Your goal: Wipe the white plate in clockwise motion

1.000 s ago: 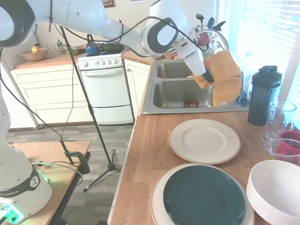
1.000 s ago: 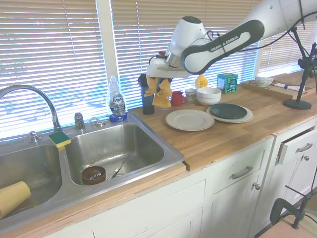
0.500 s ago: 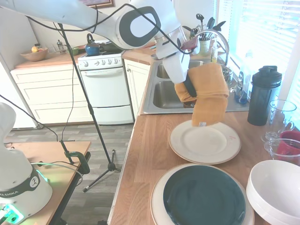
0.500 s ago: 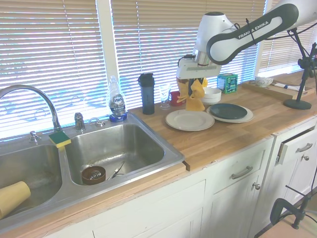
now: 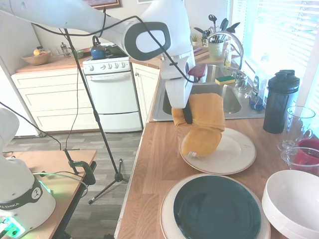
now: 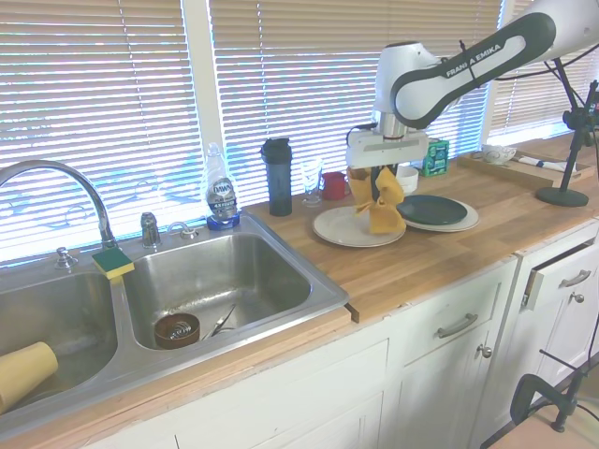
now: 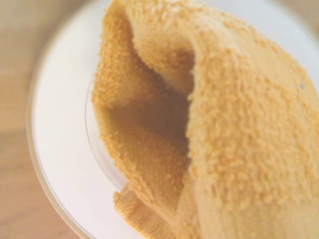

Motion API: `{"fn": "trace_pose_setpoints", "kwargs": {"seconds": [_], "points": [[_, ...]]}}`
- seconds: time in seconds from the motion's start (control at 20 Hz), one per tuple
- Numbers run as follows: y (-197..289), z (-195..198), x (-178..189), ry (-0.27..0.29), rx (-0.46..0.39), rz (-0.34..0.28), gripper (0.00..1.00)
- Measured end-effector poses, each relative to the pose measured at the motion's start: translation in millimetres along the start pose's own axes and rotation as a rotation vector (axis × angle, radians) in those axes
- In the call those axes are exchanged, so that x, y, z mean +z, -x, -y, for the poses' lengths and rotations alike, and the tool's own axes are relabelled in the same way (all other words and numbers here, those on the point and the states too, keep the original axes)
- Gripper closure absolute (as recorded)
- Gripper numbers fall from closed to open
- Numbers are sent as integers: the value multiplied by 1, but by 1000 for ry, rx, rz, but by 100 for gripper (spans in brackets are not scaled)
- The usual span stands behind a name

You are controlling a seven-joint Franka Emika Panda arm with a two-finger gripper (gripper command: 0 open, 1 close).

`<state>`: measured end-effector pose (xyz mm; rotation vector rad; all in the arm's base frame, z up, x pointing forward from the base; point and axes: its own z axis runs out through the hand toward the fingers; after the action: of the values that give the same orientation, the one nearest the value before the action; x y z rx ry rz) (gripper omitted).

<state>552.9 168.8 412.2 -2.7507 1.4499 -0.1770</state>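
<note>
Above the wooden countertop (image 5: 154, 169), the white arm's two-finger gripper (image 5: 188, 115) is clamped on a folded orange terry cloth (image 5: 202, 124), whose loose lower end hangs onto the near edge of the flat cream-white plate with a thin tan rim (image 5: 234, 149). That plate sits unsecured between the steel sink (image 5: 172, 99) and a dark plate stacked on a larger white one (image 5: 217, 209). Judging from this, pressing off-centre could slide or tip the plate, or the dangling cloth could bunch and skip instead of wiping a full clockwise circle.
</note>
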Motion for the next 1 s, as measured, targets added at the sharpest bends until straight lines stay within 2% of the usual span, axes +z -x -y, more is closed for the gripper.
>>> {"fn": "trace_pose_setpoints", "kwargs": {"seconds": [0.25, 0.6, 0.8, 1.0], "points": [[0, 6, 36, 17, -37, 43, 100], [12, 26, 61, -9, -65, 90, 100], [10, 46, 73, -23, -63, 97, 100], [-10, 60, 86, -43, -31, 67, 100]]}}
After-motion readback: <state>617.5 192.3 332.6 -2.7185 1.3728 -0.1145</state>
